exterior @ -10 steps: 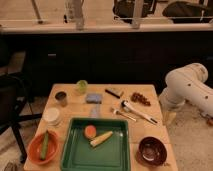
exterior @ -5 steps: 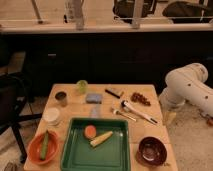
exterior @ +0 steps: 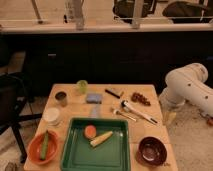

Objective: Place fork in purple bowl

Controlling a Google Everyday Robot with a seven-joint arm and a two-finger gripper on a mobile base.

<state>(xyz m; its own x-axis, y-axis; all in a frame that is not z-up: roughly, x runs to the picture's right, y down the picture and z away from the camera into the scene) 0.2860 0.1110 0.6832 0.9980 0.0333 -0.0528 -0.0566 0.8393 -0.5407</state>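
Hand (exterior: 170, 115) hanging just beyond the worktop's right edge, spread or pressed together impossible to tell. Fork (exterior: 124, 115) flat right of centre, just beside a longer white utensil (exterior: 139, 112): likely risk of grabbing the wrong one, or slipping short of the purple bowl (exterior: 153, 151) at the front right corner.

Pincer (exterior: 170, 116) right of table (exterior: 73, 108)

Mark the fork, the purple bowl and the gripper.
fork (exterior: 124, 115): camera view, middle of its slim handle.
purple bowl (exterior: 152, 150): camera view, bare inside of the bowl.
gripper (exterior: 170, 117): camera view, pale lower end of the arm, hanging just right of the table (exterior: 150, 131).
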